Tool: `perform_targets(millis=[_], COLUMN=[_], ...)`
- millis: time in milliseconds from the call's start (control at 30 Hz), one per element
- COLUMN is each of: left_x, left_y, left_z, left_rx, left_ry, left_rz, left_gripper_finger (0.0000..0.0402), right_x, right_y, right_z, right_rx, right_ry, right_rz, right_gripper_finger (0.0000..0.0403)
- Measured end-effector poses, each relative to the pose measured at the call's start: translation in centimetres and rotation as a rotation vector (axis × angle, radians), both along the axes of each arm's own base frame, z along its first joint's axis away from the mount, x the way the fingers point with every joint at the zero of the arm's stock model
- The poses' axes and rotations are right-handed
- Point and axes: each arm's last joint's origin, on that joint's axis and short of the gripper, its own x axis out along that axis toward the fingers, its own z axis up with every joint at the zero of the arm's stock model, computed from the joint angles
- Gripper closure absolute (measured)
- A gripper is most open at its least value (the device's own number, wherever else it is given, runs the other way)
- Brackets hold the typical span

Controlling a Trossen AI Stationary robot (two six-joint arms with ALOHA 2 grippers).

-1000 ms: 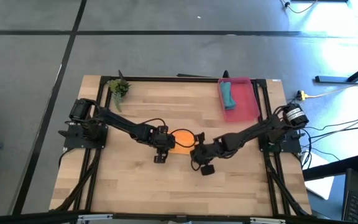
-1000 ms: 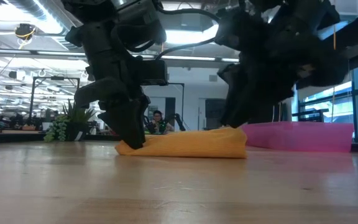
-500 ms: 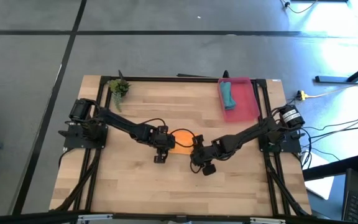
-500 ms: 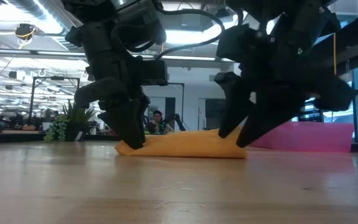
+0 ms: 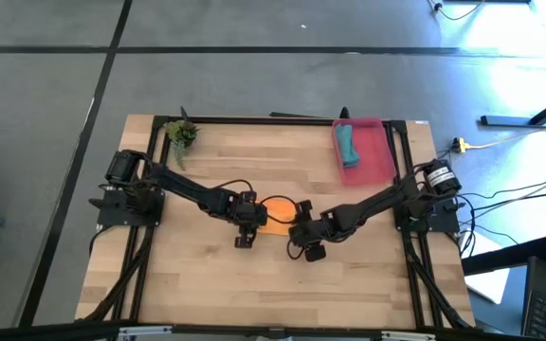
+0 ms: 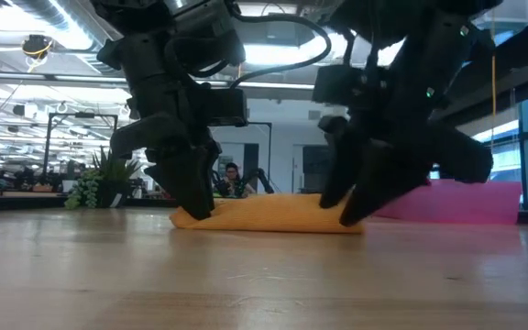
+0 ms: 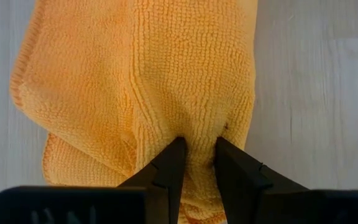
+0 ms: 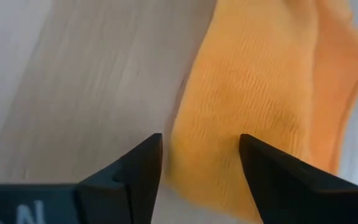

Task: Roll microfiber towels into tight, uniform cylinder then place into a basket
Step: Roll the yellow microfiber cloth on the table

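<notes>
Right gripper (image 8: 201, 155) slid in along orange towel (image 5: 275, 213) end, fingers now spread astride it. Left gripper (image 7: 196, 155) pinching other end. Teal towel (image 5: 348, 144) rolled, already in basket (image 5: 377, 161); orange one mid-tabletop, well short of basket, still needs placing.

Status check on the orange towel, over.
Left gripper shut on orange towel at mid-table. Right gripper open, fingers straddling the towel's other end. Teal towel already in basket. Nothing in the way.
</notes>
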Motion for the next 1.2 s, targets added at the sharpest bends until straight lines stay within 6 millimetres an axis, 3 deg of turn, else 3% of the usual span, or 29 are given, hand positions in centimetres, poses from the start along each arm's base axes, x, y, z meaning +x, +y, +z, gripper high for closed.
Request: perform_targets(millis=[233, 433, 700, 1033, 1200], left_x=[0.0, 0.0, 0.0, 0.0, 0.0], left_y=[0.0, 0.0, 0.0, 0.0, 0.0], left_z=[0.0, 0.0, 0.0, 0.0, 0.0], left_rx=[0.000, 0.001, 0.001, -0.005, -0.011], left_ry=[-0.001, -0.002, -0.002, -0.002, -0.002], left_rz=[0.001, 0.000, 0.000, 0.000, 0.001], left_gripper_finger=[0.0318, 0.0318, 0.0318, 0.0318, 0.0318], right_x=[0.4, 0.4, 0.4, 0.7, 0.7], right_y=[-0.1, -0.2, -0.4, -0.6, -0.6], right_z=[-2.0, -2.1, -2.2, -2.3, -2.3], right_rx=[-0.015, -0.034, 0.001, -0.009, 0.002], right_ry=[0.048, 0.040, 0.024, -0.018, -0.020], right_rz=[-0.025, -0.060, -0.142, -0.159, -0.180], right_gripper_finger=[0.0188, 0.0204, 0.0273, 0.0387, 0.0390])
